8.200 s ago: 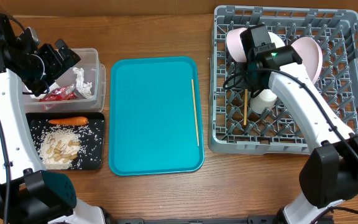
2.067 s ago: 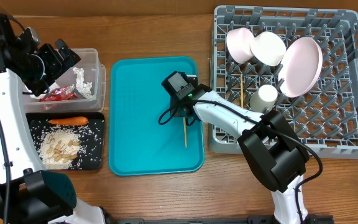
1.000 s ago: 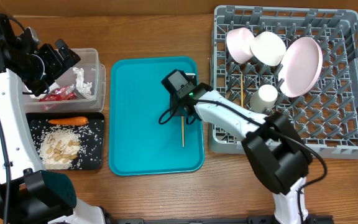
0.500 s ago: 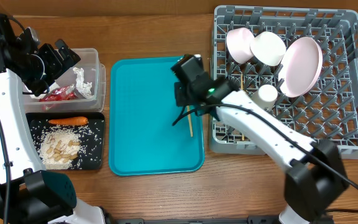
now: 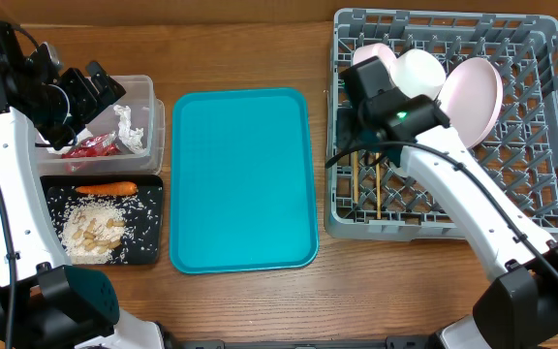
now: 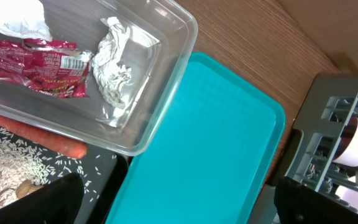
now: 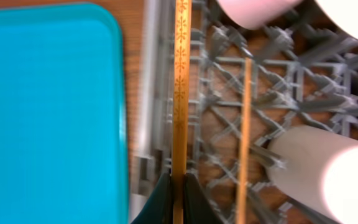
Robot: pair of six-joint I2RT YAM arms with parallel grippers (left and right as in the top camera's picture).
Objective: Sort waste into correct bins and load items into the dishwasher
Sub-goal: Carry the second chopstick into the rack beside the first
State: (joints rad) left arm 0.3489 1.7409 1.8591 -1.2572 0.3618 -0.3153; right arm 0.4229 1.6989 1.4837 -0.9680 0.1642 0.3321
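no legible text, print on red snack wrapper [image 6: 35, 66] too blurred to read

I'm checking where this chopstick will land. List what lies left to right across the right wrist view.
teal tray → grey rack wall → held chopstick → second chopstick, lying in the rack → white cup

- brown wood-grain tabletop [image 5: 240, 48] carries four things, all flat on it.
- clear tub [image 5: 151, 97] at the far left, toward the back edge.
- black tray [image 5: 159, 223] just in front of the tub, their edges close together.
- teal tray [image 5: 240, 184] in the middle, just beside both.
- large grey dish rack [image 5: 434, 230] at the right, a narrow strip of wood between it and the teal tray.
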